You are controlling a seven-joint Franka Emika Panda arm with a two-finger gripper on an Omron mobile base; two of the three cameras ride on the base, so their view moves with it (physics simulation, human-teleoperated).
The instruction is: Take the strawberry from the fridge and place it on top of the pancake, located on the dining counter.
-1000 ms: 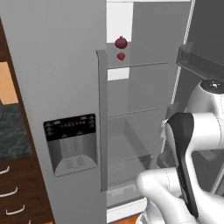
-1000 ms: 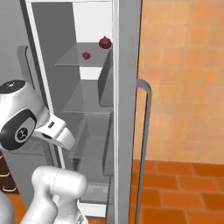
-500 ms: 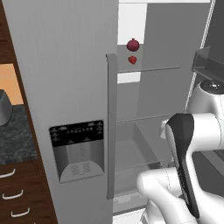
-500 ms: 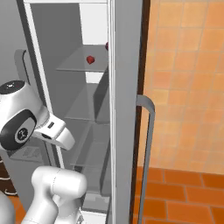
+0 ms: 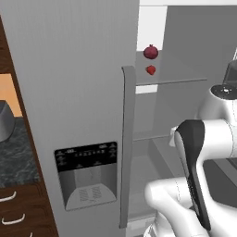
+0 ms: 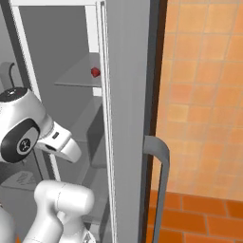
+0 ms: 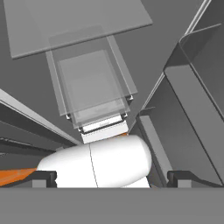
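The strawberry [image 5: 150,70] is a tiny red berry on an upper glass shelf [image 5: 183,81] of the fridge [image 5: 69,92], whose right door [image 6: 128,118] stands open. From the right base view the strawberry [image 6: 95,72] shows just left of that door's edge. My gripper [image 7: 112,178] points down into the lower fridge, over stacked glass shelves and drawers [image 7: 94,87], well below the berry. Its fingertips [image 7: 43,177] stand wide apart with nothing between them, so it is open. The pancake and the dining counter are out of view.
A larger dark maroon fruit [image 5: 150,52] sits just above the strawberry. The closed left door carries a black dispenser panel [image 5: 88,176] and a long handle [image 5: 127,139]. A dark speckled counter [image 5: 11,148] lies left; an orange tiled wall [image 6: 204,95] lies right.
Both base views have shifted and the fridge looms larger and nearer, so the base has driven closer. The arm keeps its pose; the gripper stays open.
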